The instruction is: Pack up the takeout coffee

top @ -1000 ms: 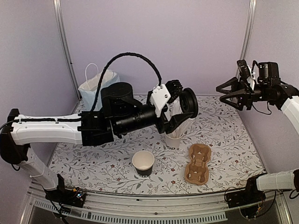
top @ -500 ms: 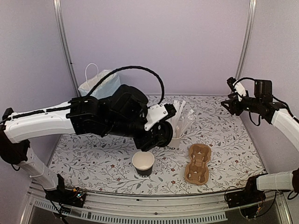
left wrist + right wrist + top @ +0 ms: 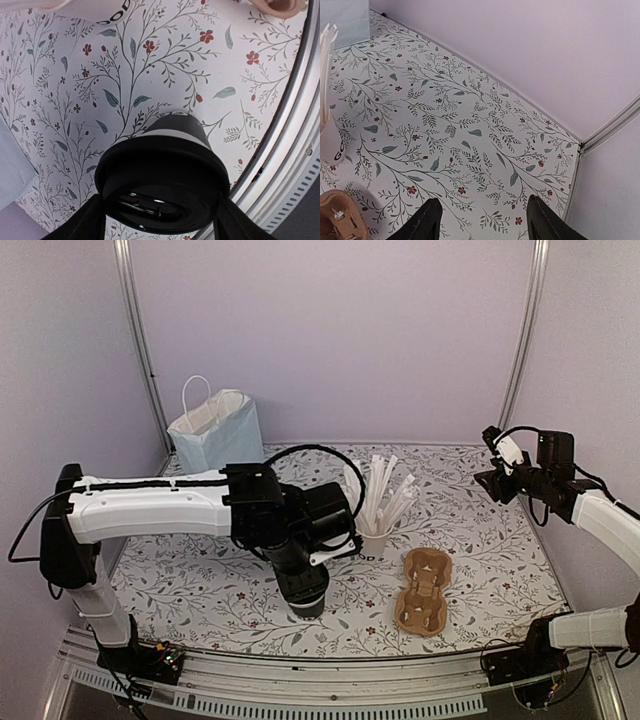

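Left end effector (image 3: 157,216) of mine is clasped around a black lid (image 3: 160,170) that rests on the white rim of the takeout coffee (image 3: 177,126). That cup stands near the desk's (image 3: 150,60) front edge, left of a cardboard carrier (image 3: 424,590). My right end effector (image 3: 482,220) gapes, grasping nothing.
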You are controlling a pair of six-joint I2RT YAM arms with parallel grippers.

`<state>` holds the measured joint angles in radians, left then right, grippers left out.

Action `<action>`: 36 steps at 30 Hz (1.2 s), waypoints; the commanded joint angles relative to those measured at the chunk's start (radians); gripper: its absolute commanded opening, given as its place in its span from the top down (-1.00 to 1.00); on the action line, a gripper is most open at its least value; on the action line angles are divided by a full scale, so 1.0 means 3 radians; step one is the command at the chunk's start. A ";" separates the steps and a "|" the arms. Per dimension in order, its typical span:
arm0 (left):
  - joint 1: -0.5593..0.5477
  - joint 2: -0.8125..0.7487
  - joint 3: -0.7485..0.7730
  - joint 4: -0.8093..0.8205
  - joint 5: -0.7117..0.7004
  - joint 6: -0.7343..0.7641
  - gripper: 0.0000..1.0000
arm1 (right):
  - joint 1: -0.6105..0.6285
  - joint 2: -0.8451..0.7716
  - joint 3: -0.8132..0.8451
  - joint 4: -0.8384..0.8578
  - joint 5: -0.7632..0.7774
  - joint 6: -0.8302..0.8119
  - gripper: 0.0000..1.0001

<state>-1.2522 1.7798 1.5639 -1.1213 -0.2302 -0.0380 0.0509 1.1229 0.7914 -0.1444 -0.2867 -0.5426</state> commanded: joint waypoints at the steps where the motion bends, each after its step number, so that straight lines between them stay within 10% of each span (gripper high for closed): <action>1: -0.0044 0.0084 0.0221 -0.0364 0.0068 -0.0089 -0.11 | -0.0011 -0.0002 -0.0049 0.0056 -0.0184 -0.0062 -0.22; 36: 0.0124 0.0260 0.0482 -0.0301 0.0250 0.0022 -0.14 | -0.0007 0.0083 -0.0030 -0.0147 -0.0689 -0.0136 -0.32</action>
<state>-1.2278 1.8469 1.6897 -1.2106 -0.1669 -0.0380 0.0509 1.1408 0.7914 -0.1738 -0.4618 -0.5735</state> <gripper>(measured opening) 0.693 0.655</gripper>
